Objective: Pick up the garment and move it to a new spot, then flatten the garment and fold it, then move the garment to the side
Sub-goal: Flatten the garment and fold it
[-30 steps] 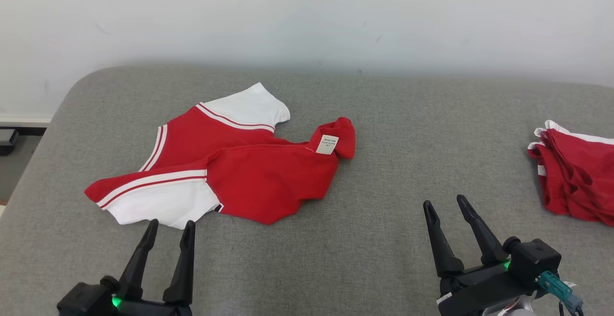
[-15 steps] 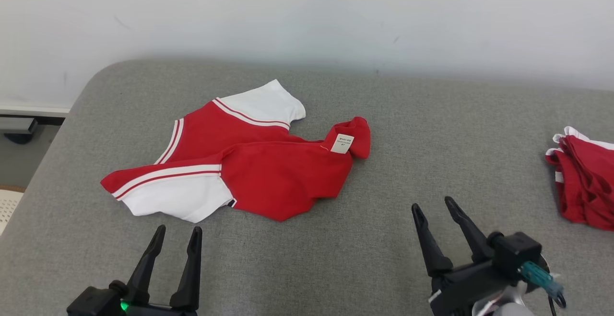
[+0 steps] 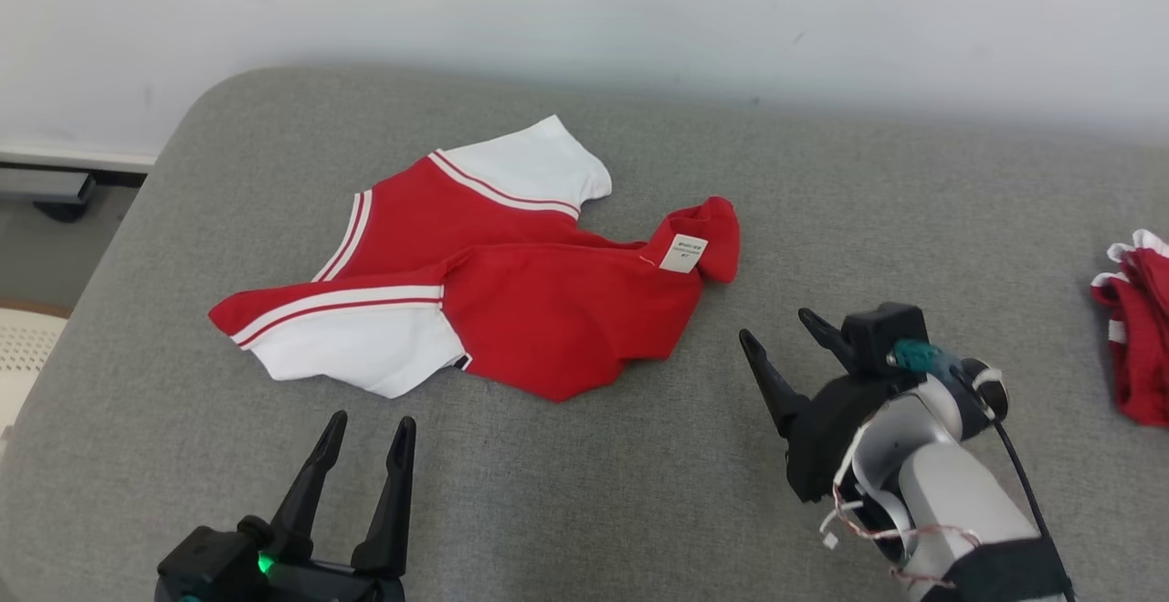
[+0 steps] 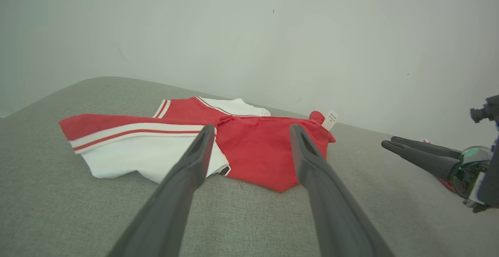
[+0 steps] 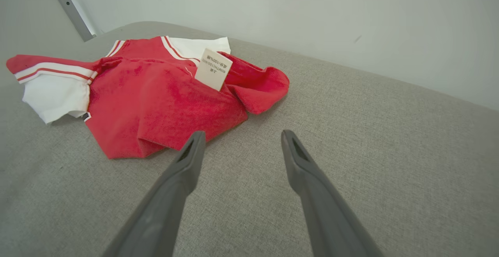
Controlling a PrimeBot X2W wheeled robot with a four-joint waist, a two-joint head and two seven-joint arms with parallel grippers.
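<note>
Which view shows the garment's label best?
Right wrist view: the label is largest there, standing up off the red garment, with its print lines visible. The head view shows it small; the left wrist view shows it tiny, at the garment's far end.

Left pincer (image 3: 374, 418) spread, empty; right pincer (image 3: 774, 324) spread, empty, angled leftward.

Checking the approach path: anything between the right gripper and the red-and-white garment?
The stretch is bare. In the right wrist view, plain grey cushion separates the open right gripper from the garment. The head view agrees.
</note>
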